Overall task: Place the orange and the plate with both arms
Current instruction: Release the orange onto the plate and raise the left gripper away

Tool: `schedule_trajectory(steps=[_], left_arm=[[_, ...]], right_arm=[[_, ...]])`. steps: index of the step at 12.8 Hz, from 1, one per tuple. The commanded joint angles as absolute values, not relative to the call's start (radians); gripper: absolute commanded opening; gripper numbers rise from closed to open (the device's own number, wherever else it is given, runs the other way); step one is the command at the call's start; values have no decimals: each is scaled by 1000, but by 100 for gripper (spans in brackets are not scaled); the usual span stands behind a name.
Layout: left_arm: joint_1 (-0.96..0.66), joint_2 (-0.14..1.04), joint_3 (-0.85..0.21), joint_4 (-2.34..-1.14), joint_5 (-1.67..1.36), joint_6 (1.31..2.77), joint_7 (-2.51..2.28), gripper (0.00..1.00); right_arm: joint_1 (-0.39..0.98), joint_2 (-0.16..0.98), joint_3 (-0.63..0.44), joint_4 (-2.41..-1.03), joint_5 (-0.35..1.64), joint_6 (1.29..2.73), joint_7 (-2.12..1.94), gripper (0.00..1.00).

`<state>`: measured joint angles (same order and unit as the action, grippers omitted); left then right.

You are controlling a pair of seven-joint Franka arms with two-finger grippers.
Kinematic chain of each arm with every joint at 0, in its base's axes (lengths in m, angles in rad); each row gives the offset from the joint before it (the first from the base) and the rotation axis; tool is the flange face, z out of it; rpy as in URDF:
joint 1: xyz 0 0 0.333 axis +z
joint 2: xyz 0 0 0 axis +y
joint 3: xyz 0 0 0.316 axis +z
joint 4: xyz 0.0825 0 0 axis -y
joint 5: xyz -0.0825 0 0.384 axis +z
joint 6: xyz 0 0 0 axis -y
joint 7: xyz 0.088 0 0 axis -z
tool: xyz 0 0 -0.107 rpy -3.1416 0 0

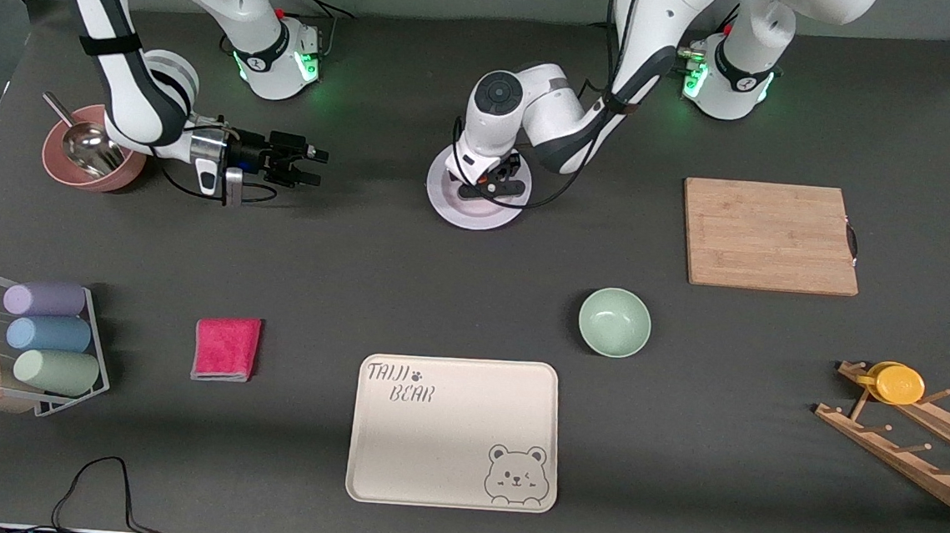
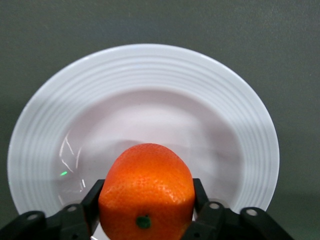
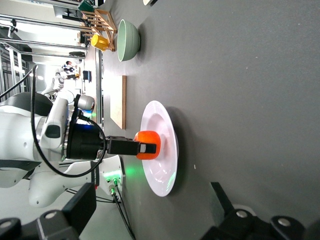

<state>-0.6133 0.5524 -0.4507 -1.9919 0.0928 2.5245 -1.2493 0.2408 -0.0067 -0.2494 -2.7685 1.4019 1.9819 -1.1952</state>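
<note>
I have the left gripper (image 2: 145, 212) letting go of the orange (image 2: 146, 192), one finger against each side of the fruit, and it hangs just above the middle of the plate (image 2: 145, 75). From the right wrist view the orange (image 3: 148, 145) looks a little clear of the plate (image 3: 162, 150) rather than resting on it, though I can't be sure of the gap. I judge the fruit is let go over the hollow of the plate so that it settles inside the raised rim instead of rolling off across the desk (image 1: 357, 275).

The plate (image 1: 446, 206) lies toward the robots' bases, farther from the front camera than the cream tray (image 1: 453, 466) and the green bowl (image 1: 615, 321).

The right gripper (image 1: 308, 164) is moving over the bare desk between the pink bowl (image 1: 59, 170) and the plate, pointing toward the plate. Its fingers seem to stand wide apart with nothing between them. I reckon it is heading over so it can reach the plate's rim once the orange is down.
</note>
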Motion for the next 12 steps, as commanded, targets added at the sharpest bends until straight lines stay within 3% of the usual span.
schedule_trajectory(steps=[1, 6, 10, 12], left_arm=[[-629, 551, -437, -1968, 126, 2504, -1279, 100], [-505, 393, -440, -1970, 112, 2346, -1183, 100], [-258, 204, -440, -1968, 13, 2179, -897, 100], [-101, 126, -436, -1968, -5, 2036, -676, 100]], right_arm=[[256, 102, -230, -2773, 1524, 1987, -1354, 100], [256, 225, -88, -2772, 1764, 1985, -1498, 99], [256, 275, -9, -2769, 1882, 1988, -1572, 56], [256, 305, 9, -2767, 1919, 1987, -1616, 46]])
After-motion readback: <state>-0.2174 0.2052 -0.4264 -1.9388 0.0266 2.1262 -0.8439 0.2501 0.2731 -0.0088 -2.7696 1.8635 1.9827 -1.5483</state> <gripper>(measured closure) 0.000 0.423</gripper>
